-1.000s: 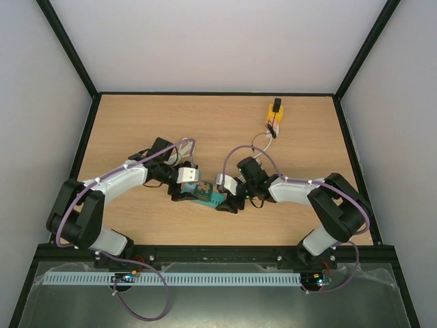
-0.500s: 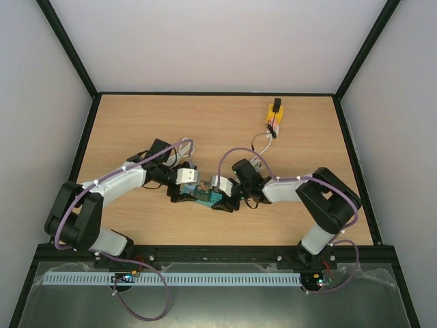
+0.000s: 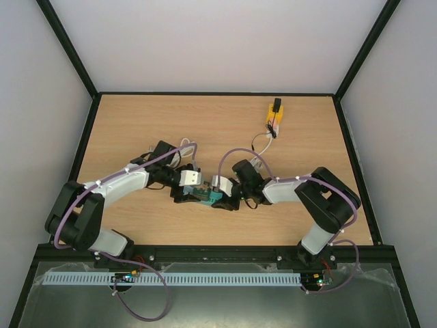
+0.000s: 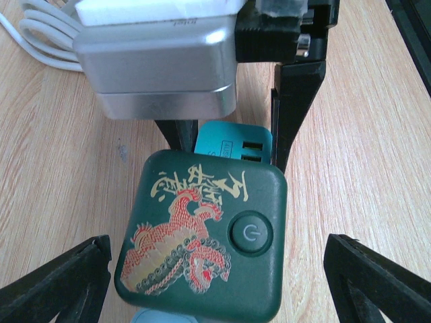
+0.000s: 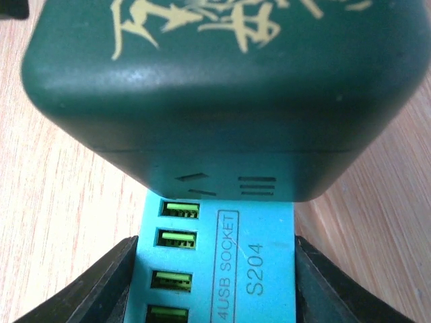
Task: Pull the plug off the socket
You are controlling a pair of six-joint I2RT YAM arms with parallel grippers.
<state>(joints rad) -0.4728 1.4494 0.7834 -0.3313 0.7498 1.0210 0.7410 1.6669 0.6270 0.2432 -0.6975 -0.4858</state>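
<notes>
The separation has not begun. The dark green square plug with the red and gold dragon print (image 4: 202,235) sits joined to the teal plastic USB socket block (image 5: 256,262), with no gap visible between them. The pair rests near the middle of the wooden table (image 3: 205,123), between the two arms.

The right end effector (image 5: 215,282) has its fingers against both sides of the socket block and appears to hold it firmly, so the bracing half looks done. The left end effector (image 4: 215,259) is spread wide. Its fingers flank the plug on either side, well apart from its walls.

What is left, by my reading, is for the left end effector to close on the plug and draw it away from the held socket.
</notes>
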